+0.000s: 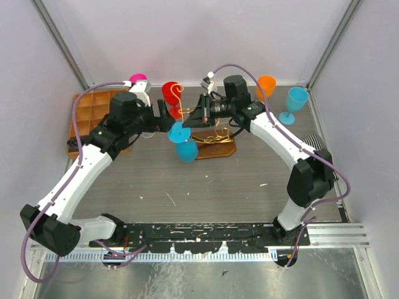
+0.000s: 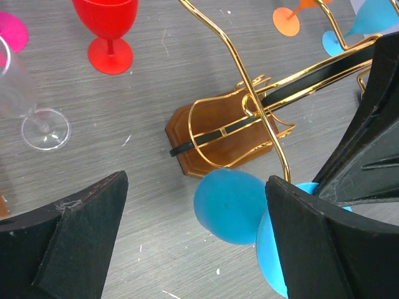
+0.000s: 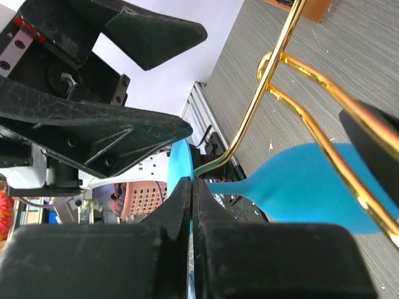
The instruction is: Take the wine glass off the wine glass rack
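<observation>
One blue glass (image 1: 182, 142) hangs bowl-down at the 9 o'clock end of the gold rack (image 1: 215, 148), its foot hooked over a wire arm. That hook and my right pincer seem to hold it. My right pincer (image 3: 192, 185), at the glass's 1 o'clock, is closed to a sliver, seemingly on the foot's rim, I judge to slide it free. My left pincer (image 2: 196, 182), at 11 o'clock, stands wide apart beside the glass, probably to catch it.
</observation>
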Tool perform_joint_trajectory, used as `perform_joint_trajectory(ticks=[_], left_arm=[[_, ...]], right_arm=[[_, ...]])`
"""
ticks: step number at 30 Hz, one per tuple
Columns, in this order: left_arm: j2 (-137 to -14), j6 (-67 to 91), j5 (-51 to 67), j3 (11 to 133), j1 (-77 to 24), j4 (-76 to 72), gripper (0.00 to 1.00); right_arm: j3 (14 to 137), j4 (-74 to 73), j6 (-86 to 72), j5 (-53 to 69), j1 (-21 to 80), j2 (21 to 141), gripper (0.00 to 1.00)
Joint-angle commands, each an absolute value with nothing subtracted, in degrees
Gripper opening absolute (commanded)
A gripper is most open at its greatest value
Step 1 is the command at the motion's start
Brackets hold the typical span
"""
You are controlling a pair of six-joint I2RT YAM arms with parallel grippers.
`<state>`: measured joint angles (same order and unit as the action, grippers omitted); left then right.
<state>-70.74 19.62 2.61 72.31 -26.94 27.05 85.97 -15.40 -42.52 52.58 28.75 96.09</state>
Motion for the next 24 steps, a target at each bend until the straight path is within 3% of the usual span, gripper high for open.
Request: perform_joint_trajectory(ticks=[1, 12, 24], left_arm=[[-69.04, 18.43, 1.05, 71.85, -27.07, 26.93, 0.98], [-68.53, 18.22, 0.49, 70.99, -27.06, 26.66, 0.98], [-65.98, 18.98, -11.25, 70.81, -26.24, 28.16, 0.98]], right_arm=[[90.01, -10.68, -43.7, 51.21, 26.84, 96.97, 0.01], [94.04, -18.15, -38.72, 51.74, 18.97, 92.51, 0.01], [95.29, -20.51, -37.82, 57.36, 21.66, 89.12, 0.01]])
